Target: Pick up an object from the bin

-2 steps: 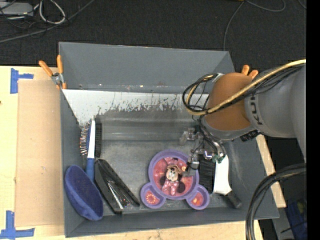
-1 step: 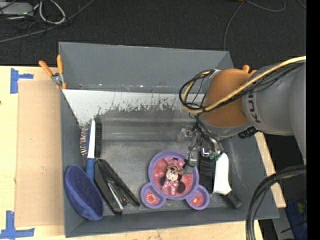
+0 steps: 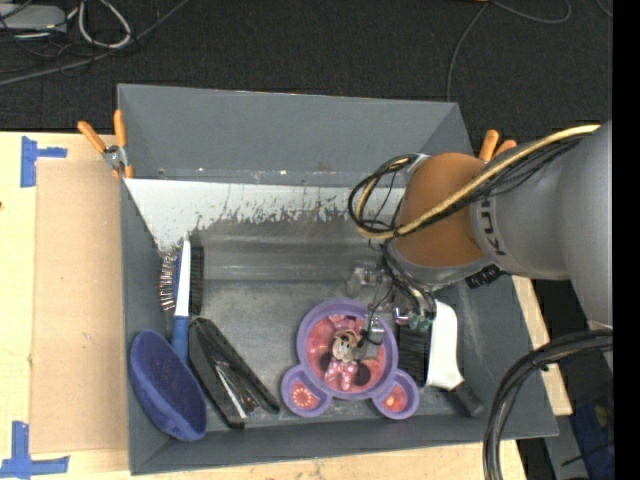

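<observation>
My gripper (image 3: 386, 296) hangs low in the right part of the bin, under the orange wrist cover. It is over the upper right rim of a purple mouse-head-shaped plate (image 3: 318, 356) with a pink cartoon picture and two small round ears at the front. Just right of the gripper lies a brush with a white handle and black bristles (image 3: 441, 349), touching the plate's right side. Nothing shows held by the gripper.
Along the left wall lies a brush with a blue and white handle (image 3: 182, 286). A black tong-like tool (image 3: 224, 370) lies slantwise beside it, and a dark blue oval pad (image 3: 165, 384) sits in the front left corner. The arm and its cables cover the bin's right rear.
</observation>
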